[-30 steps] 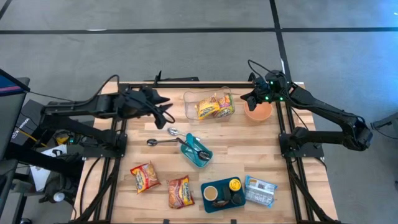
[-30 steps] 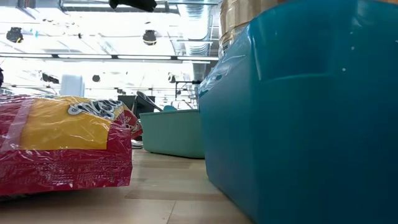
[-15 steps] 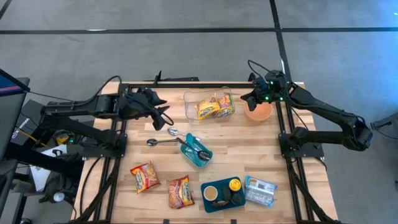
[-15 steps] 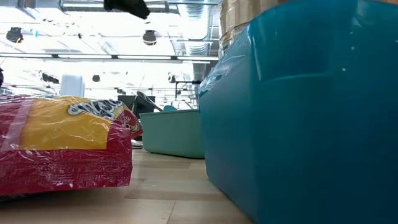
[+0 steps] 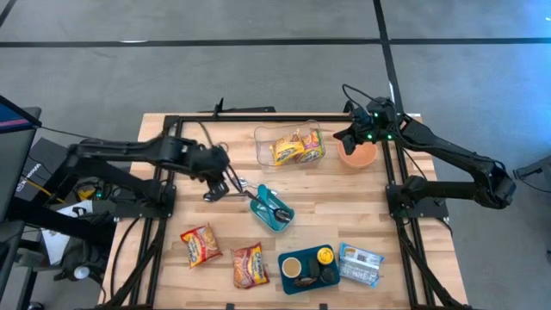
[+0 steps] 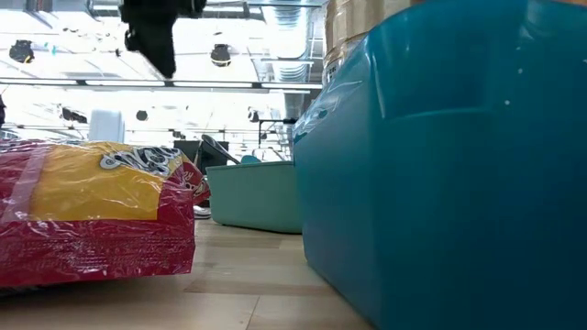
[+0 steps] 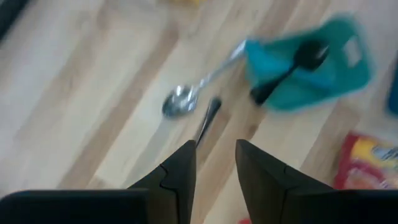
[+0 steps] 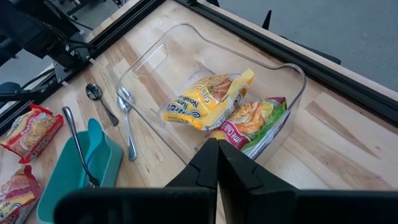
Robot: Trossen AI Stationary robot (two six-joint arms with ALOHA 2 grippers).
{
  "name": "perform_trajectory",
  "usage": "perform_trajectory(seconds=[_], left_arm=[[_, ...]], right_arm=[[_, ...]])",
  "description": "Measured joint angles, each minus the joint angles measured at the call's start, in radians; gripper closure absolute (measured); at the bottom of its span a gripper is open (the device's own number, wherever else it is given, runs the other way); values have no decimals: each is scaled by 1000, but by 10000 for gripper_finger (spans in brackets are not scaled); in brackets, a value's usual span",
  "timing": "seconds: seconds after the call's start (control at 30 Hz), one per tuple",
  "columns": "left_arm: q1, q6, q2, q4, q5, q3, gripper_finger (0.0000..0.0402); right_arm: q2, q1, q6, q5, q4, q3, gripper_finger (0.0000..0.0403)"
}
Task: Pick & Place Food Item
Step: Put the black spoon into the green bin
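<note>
While left gripper [image 7: 212, 163] hangs w/ fingers slightly spread | noodle packs [image 5: 200, 244] look light, crinkly | we'd pinch an edge | right gripper [image 8: 218, 163] pressed closed

A light wooden table [image 5: 344, 207] on a black frame [image 5: 250, 110] stands on a grey floor [image 5: 258, 60] crossed by dark lines, while the low view's upper part shows a bright ceiling [image 6: 83, 55] with beams and hanging lamps.
</note>
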Motion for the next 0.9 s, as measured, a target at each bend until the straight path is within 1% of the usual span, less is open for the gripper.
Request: perform_trajectory(seconds=[0.13, 0.23, 0.37, 0.47, 0.6, 0.9], left_arm=[[-6, 3, 88, -70, 33, 0, 294], [-6, 9, 148, -88, 35, 0, 294], [-6, 98, 208, -88, 34, -1, 294], [-6, 156, 222, -74, 34, -13, 294], [-5, 217, 191, -26, 34, -78, 294], [-5, 219, 12, 209, 34, -316, 294]], right_arm=[[0, -1, -8, 0, 0, 0, 403], [0, -1, -21, 0, 0, 0, 403], [0, -1, -25, 0, 0, 0, 403], [0, -1, -25, 0, 0, 0, 403], [0, -1, -25, 0, 0, 0, 403], [0, -1, -25, 0, 1, 0, 403]])
